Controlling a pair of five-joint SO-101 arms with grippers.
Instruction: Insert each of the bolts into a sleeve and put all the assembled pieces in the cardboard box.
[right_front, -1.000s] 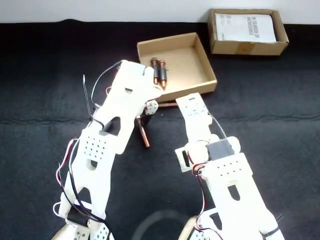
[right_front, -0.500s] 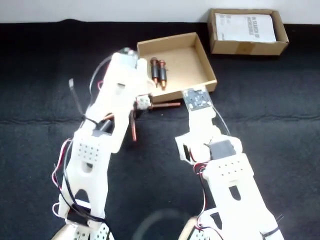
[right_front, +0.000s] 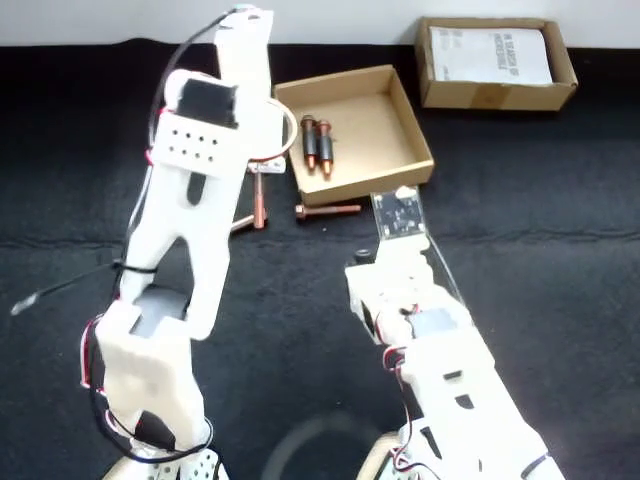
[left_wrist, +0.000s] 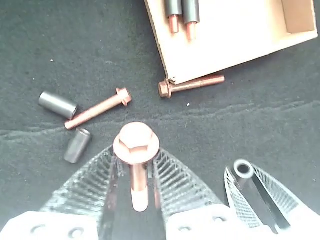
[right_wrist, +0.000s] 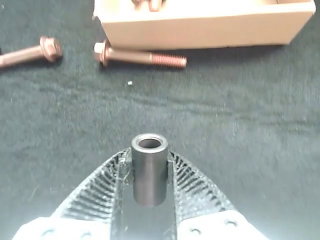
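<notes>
— What's the left gripper (left_wrist: 136, 170) doing?
— It's clamped on a copper flange bolt (left_wrist: 136, 145), head pointing outward, held over the black cloth (left_wrist: 250, 120) near the cardboard box (left_wrist: 235, 35)
— And the right gripper (right_wrist: 149, 162)?
— Closed around a grey sleeve (right_wrist: 149, 180), open bore facing out, close to the box's front wall
— Anything in the box?
— Two assembled pieces (right_front: 317, 145), side by side near one wall. Outside, a loose bolt (right_front: 328, 210) lies along the front wall, and a second bolt (left_wrist: 97, 108) and two bare sleeves (left_wrist: 58, 104) rest on the cloth nearby
</notes>
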